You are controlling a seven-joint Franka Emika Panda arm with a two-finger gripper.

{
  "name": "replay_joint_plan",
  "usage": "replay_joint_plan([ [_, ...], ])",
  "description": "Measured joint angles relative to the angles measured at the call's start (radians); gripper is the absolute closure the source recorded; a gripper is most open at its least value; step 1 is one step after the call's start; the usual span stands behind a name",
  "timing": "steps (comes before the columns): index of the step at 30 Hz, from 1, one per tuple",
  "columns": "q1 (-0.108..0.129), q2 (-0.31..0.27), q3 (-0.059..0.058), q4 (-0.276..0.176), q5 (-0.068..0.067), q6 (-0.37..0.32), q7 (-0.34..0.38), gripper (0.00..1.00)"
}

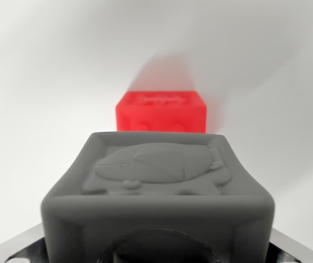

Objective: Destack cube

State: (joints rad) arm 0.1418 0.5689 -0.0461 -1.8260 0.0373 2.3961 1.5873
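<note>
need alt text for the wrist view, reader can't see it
A gray cube with an animal relief on its top face fills the foreground, very close to the camera. A red cube sits behind it on a white surface.

Wrist view. Only dark metal parts of the robot's end (13, 249) show, at the lower left and lower right corners of the frame, nearest the camera. The gripper's fingers are partly in sight, one on each side of the gray cube.

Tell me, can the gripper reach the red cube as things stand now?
Probably not directly: the grey cube fills the near view in front of the red cube. The gripper itself is only partly visible.
</note>
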Motion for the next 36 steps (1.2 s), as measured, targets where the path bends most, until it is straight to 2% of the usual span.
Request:
replay_joint_plan([
  [18,0.001,-0.088,-0.002,-0.001,-0.002,-0.083,-0.001,1.00],
  [36,-0.005,-0.131,-0.002,-0.129,-0.004,-0.008,-0.086,1.00],
])
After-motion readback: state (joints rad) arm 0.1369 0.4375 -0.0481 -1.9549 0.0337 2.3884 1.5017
